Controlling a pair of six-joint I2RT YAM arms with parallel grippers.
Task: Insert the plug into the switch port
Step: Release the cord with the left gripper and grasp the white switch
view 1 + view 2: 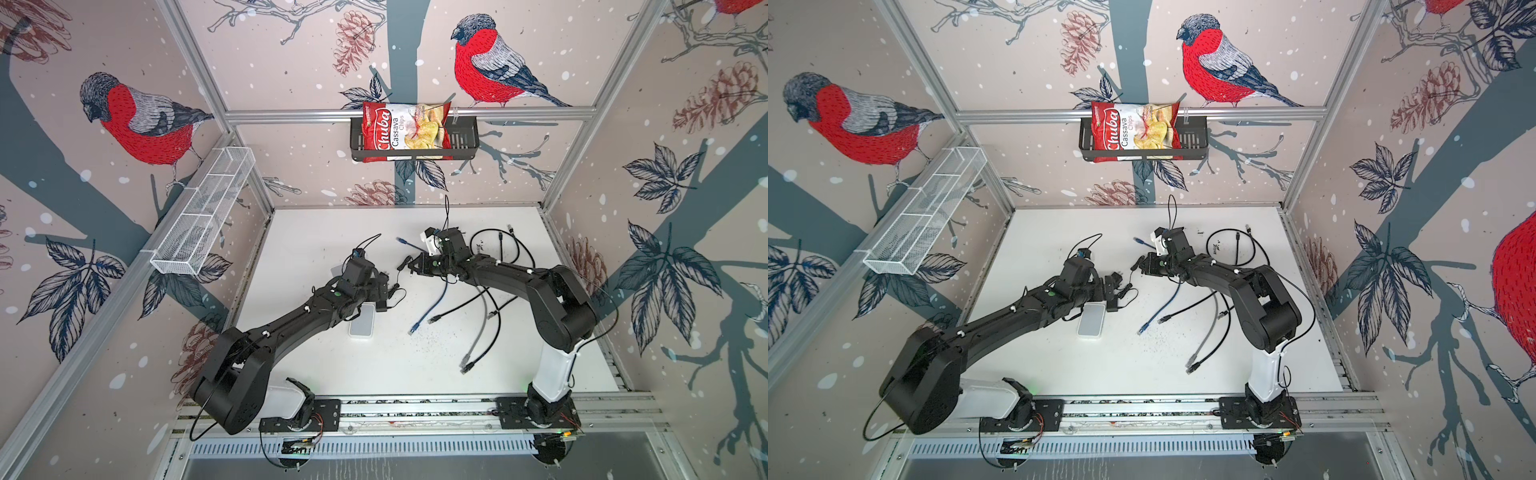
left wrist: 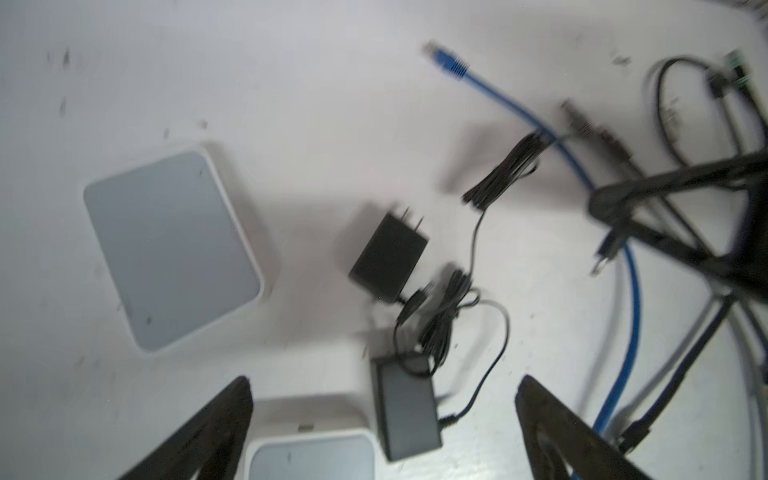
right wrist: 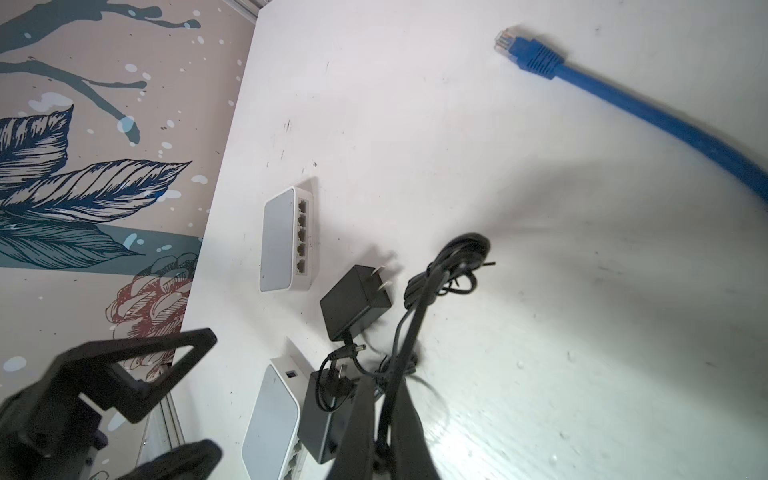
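Observation:
Two white switches with grey tops lie on the table; the farther switch (image 3: 286, 241) shows a row of ports (image 3: 303, 237). The nearer switch (image 1: 362, 326) (image 2: 307, 453) lies beside a black power adapter (image 2: 409, 415). A second adapter (image 3: 353, 299) lies to the right of the farther switch. A black barrel plug (image 3: 351, 350) rests loose on the table by the adapters. My right gripper (image 3: 384, 440) (image 1: 410, 266) is shut on a bundled black cord (image 3: 453, 257), held off the table. My left gripper (image 2: 386, 432) (image 1: 384, 293) hangs open over the nearer switch and its adapter, holding nothing.
A blue network cable (image 3: 536, 58) (image 1: 432, 307) runs under the right arm. Grey and black cables (image 1: 478, 332) sprawl at the right. A white wire basket (image 1: 203, 216) hangs on the left wall, and a black basket (image 1: 465, 141) with a chips bag on the back wall.

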